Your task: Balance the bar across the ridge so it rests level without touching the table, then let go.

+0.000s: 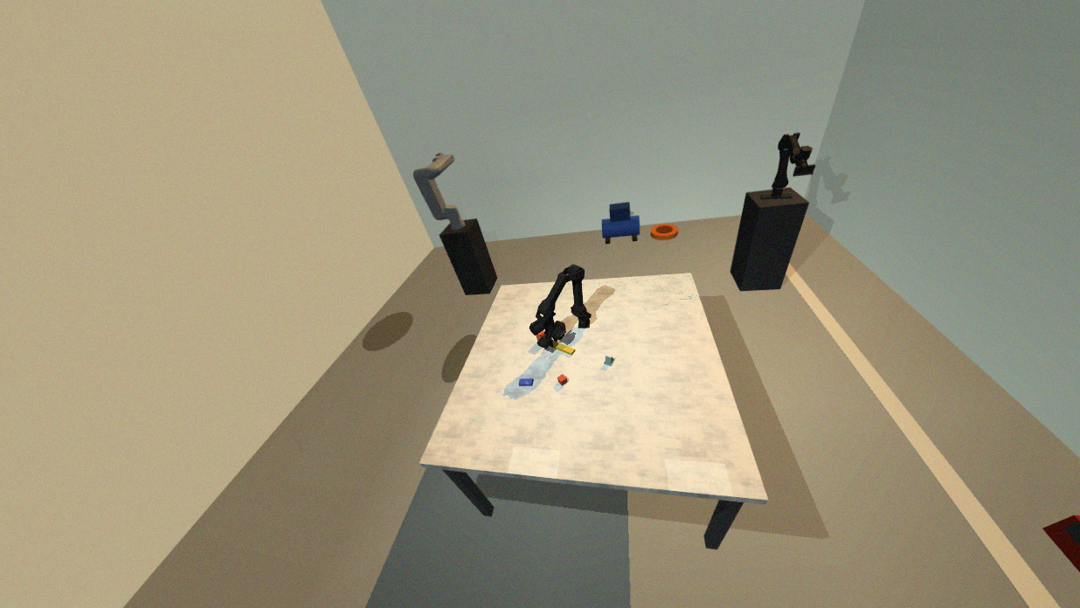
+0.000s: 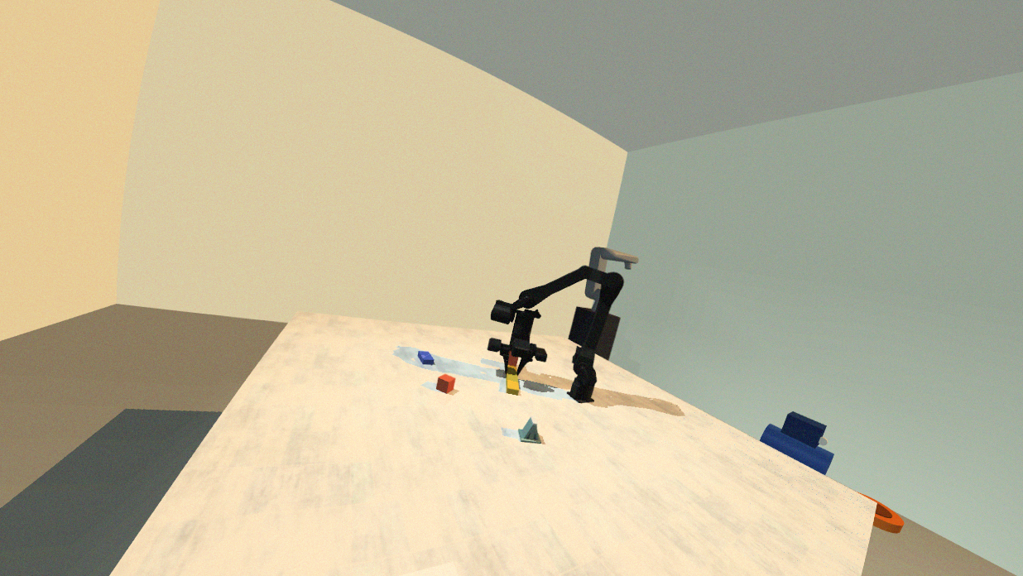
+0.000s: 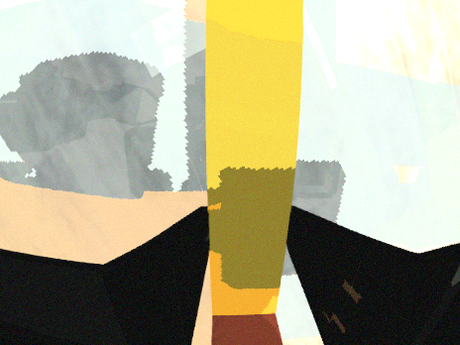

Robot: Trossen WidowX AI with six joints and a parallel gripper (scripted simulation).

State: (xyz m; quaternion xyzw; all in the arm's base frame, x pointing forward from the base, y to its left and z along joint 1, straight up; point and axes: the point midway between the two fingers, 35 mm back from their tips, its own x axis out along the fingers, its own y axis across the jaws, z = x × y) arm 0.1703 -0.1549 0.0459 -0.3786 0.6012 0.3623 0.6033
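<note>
top view: the black parallel-jaw gripper (image 1: 557, 341) is down at the pale tabletop (image 1: 649, 423), over the long yellow bar with a red end (image 1: 564, 348).

exterior view: the small teal wedge-shaped ridge (image 2: 530, 431) sits on the table well apart from the gripper, nearer the camera.

wrist view: both black fingers press the bar's sides, clenched on it.

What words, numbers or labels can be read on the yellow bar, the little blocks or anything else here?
None: no writing shows in any view.
The bar, yellow with a red end, is plain.
The red block, blue block and teal wedge carry no marks.
</note>
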